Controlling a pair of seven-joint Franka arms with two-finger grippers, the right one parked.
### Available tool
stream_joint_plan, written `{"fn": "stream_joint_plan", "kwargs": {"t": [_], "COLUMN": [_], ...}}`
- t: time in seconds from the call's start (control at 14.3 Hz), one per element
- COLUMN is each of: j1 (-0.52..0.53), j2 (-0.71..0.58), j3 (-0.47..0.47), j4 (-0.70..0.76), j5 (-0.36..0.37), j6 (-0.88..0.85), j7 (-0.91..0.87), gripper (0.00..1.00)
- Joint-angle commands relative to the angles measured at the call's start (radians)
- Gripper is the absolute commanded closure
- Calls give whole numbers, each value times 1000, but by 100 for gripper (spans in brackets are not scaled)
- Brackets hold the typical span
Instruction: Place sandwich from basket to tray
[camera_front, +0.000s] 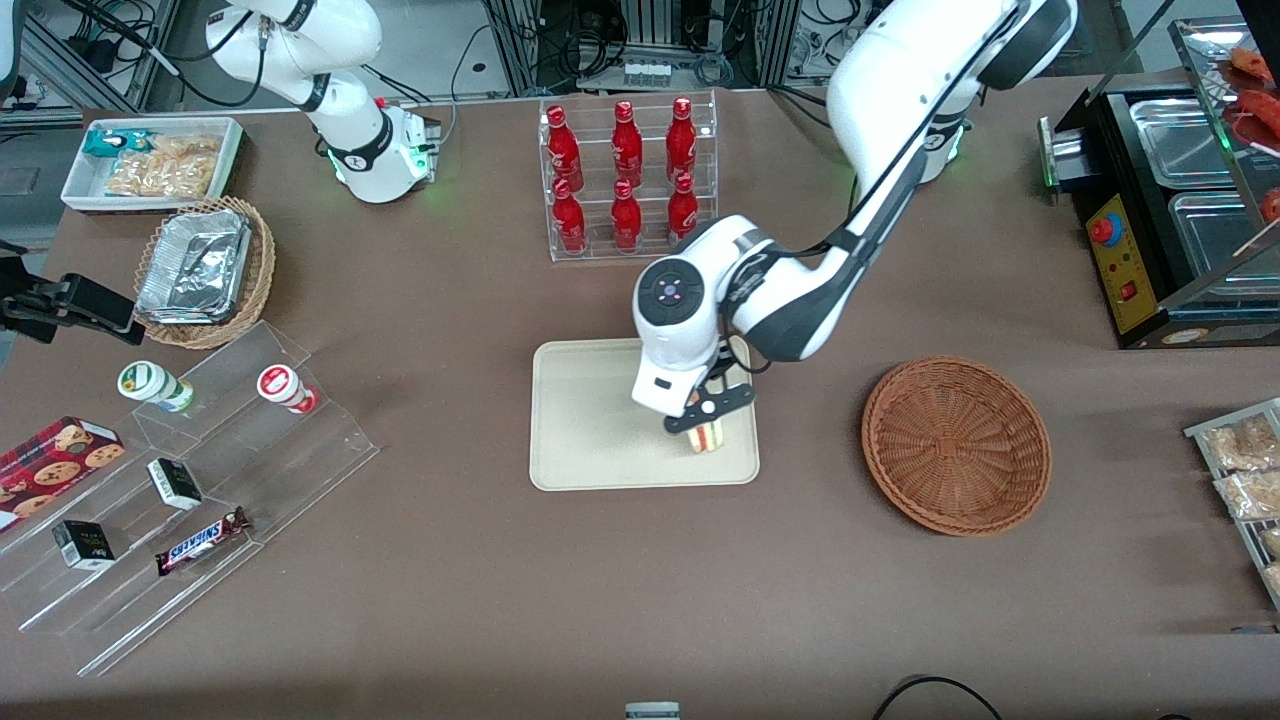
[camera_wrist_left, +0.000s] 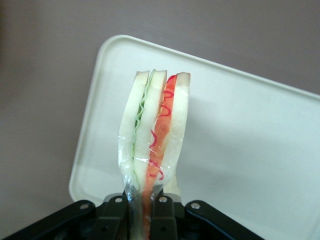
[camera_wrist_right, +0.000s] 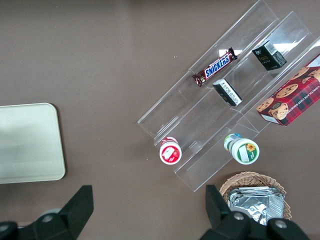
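My left gripper (camera_front: 709, 424) hangs over the cream tray (camera_front: 590, 430), near the tray's corner closest to the basket and the front camera. It is shut on the sandwich (camera_front: 707, 437), a wrapped wedge with green and red filling. In the left wrist view the sandwich (camera_wrist_left: 154, 130) stands out from between the black fingers (camera_wrist_left: 165, 217), which pinch its narrow end, with the tray (camera_wrist_left: 250, 140) beneath it. Whether the sandwich touches the tray I cannot tell. The reddish-brown wicker basket (camera_front: 955, 445) sits empty beside the tray, toward the working arm's end of the table.
A clear rack of red bottles (camera_front: 627, 175) stands farther from the front camera than the tray. Stepped acrylic shelves with snacks (camera_front: 190, 480) and a tan basket of foil containers (camera_front: 200, 272) lie toward the parked arm's end. A black appliance (camera_front: 1165, 215) stands at the working arm's end.
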Motion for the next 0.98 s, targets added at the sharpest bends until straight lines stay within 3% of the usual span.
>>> {"fn": "stream_joint_plan", "kwargs": {"t": [0.0, 0.28, 0.56, 0.91], "j1": [-24, -26, -43, -44], "j2": [36, 73, 99, 115], "j3": [-3, -68, -71, -71], "j4": [49, 57, 58, 57], "j5": [10, 13, 16, 19], "j6": [-6, 46, 63, 65], "j7": [92, 102, 103, 94], "gripper": [84, 84, 82, 17]}}
